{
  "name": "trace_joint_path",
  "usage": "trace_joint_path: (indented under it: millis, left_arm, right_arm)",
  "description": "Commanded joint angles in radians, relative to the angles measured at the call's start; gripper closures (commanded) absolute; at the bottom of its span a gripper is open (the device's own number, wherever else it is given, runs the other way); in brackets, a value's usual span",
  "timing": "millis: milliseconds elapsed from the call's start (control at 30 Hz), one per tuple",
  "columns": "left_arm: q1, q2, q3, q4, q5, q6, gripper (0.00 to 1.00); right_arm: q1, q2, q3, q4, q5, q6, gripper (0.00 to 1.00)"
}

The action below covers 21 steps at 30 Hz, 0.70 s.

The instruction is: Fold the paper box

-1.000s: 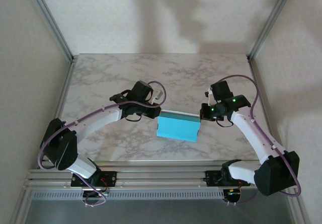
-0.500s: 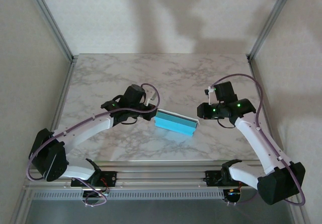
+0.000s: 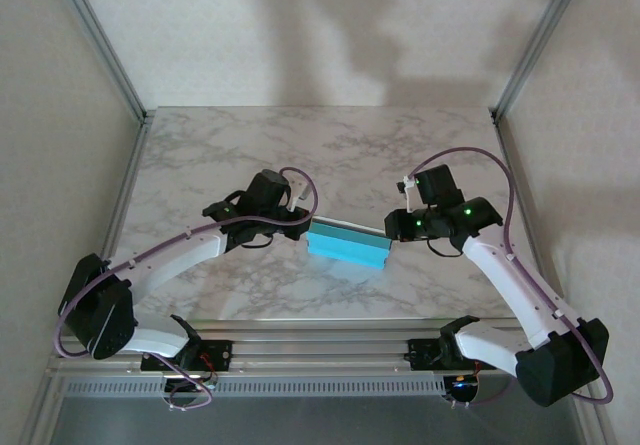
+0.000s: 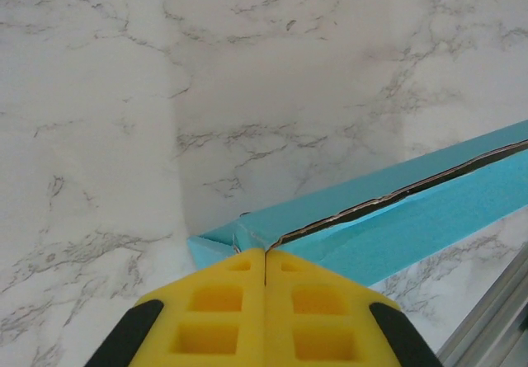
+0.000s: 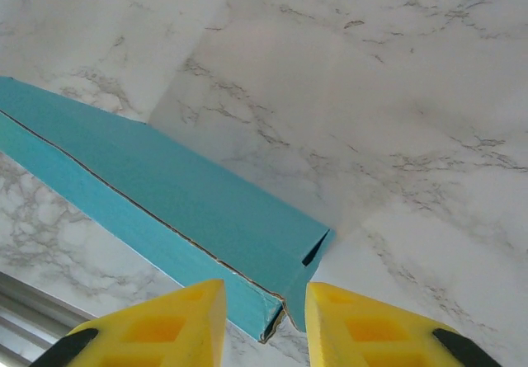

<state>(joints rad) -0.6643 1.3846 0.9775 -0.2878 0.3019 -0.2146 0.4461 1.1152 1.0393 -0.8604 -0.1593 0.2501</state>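
- left gripper [image 4: 265, 256]: yellow pads pressed together, pinching the left end corner of the paper box [image 3: 347, 245]
- paper box: turquoise, flattened, spanning between both grippers over the marble table [image 3: 340, 155], near its middle
- right gripper [image 5: 265, 297]: pads spread, the box's right corner in the gap

Spanning from the left claw [image 3: 304, 232] to the right claw [image 3: 393, 233], the paper box [image 3: 347, 246] bars the middle of the tabletop [image 3: 350, 145]. Open marble stretches behind the box to the back wall [image 3: 320, 35] and out to either side, where 2 slanting metal posts [image 3: 100, 40] edge the rear corners.
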Motion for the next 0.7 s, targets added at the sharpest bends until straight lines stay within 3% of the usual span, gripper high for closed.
trace_joint_path:
  millis: [0,433,667]
  left_arm:
    - [-0.003,0.014,-0.008,-0.004,-0.023,-0.017,1.00]
    - [-0.003,0.015,0.001,-0.010,-0.021,-0.012,1.00]
    - [-0.002,0.005,0.002,-0.010,-0.017,-0.011,1.00]
  right_arm:
    - [0.020,-0.011,-0.022,-0.021,0.044,0.009,0.69]
    - [0.048,0.044,-0.040,-0.003,0.118,0.001,0.72]
    - [0.060,0.074,-0.017,0.014,0.124,0.013,0.89]
